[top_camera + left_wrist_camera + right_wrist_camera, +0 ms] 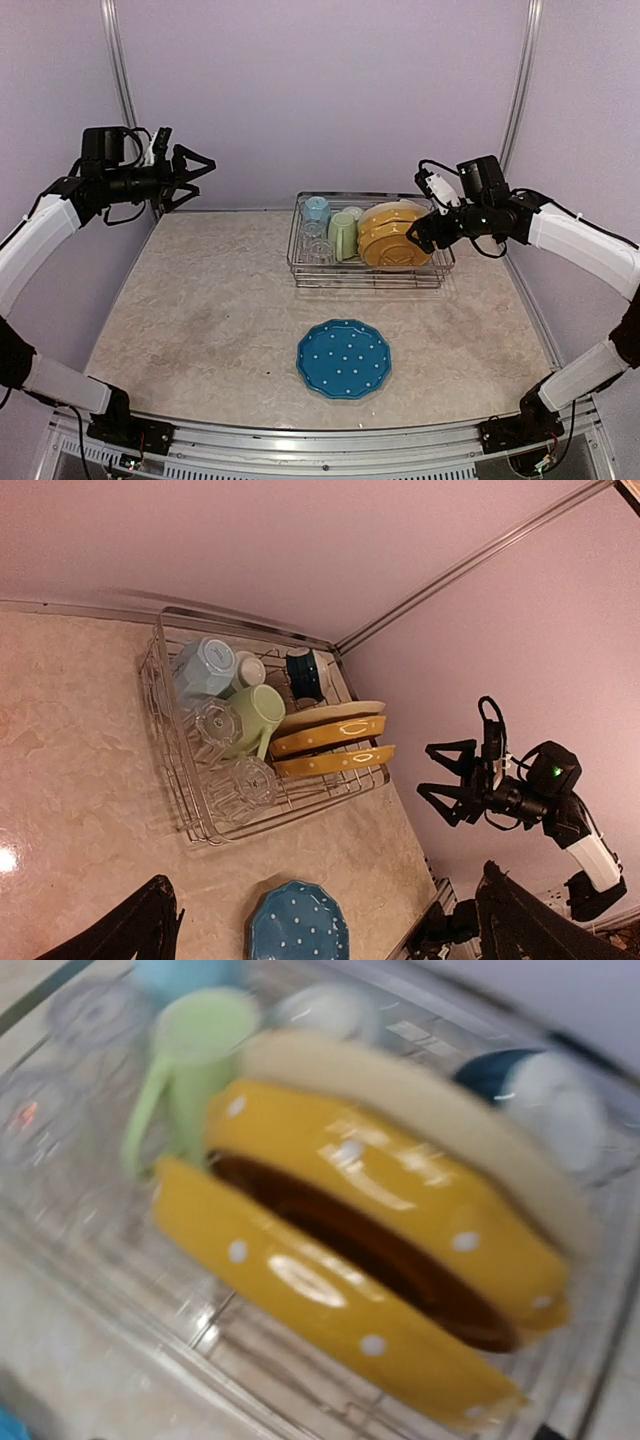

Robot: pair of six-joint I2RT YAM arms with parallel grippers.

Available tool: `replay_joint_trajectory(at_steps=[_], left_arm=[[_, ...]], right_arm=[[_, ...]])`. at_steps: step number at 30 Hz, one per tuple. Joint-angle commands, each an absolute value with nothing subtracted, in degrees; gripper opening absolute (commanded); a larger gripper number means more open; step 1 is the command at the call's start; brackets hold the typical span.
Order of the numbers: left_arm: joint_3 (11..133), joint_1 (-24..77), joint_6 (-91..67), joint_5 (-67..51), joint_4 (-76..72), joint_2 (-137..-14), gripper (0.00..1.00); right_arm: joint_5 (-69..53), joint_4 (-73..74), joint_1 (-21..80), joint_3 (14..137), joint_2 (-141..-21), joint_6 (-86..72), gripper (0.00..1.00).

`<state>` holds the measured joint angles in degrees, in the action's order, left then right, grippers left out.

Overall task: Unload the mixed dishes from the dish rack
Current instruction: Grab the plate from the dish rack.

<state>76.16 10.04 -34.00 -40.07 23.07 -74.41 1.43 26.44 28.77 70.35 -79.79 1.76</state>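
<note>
The right gripper (432, 772), spread wide and empty, hovers; just below it yellow dotted plates (300, 1280) stand on edge in the dish rack (350, 278), seemingly offering rims for pinching.

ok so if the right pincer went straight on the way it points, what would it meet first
Most likely the nearer dotted yellow plate standing in the dish rack, though the blurred wrist view leaves depth unclear.
</note>
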Motion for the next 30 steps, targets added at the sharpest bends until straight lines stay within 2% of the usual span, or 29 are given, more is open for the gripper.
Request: replay_joint_trajectory(at_steps=[1,4,11,21,30], left_arm=[[77.4,10.0,-32.3,-39.6,24.0,-73.6,0.99],[77.4,9.8,-32.5,-40.0,23.9,-73.9,0.99],[76.9,8.3,-35.7,-44.3,21.9,-76.7,0.99],[76.9,9.9,-34.9,-43.8,22.3,-77.3,0.99],[77.0,10.7,-35.2,-44.8,22.2,-77.3,0.99]], right_arm=[[-18.5,29.0,24.8,70.5,-81.9,14.2,0.89],[-22.5,28.9,22.1,70.6,-82.8,20.6,0.89],[-22.3,28.1,21.1,71.0,-83.8,37.8,0.89],[-20.6,33.7,19.5,78.4,-92.7,45.4,0.88],[-25.4,35.7,18.3,79.8,-96.0,48.5,0.84]])
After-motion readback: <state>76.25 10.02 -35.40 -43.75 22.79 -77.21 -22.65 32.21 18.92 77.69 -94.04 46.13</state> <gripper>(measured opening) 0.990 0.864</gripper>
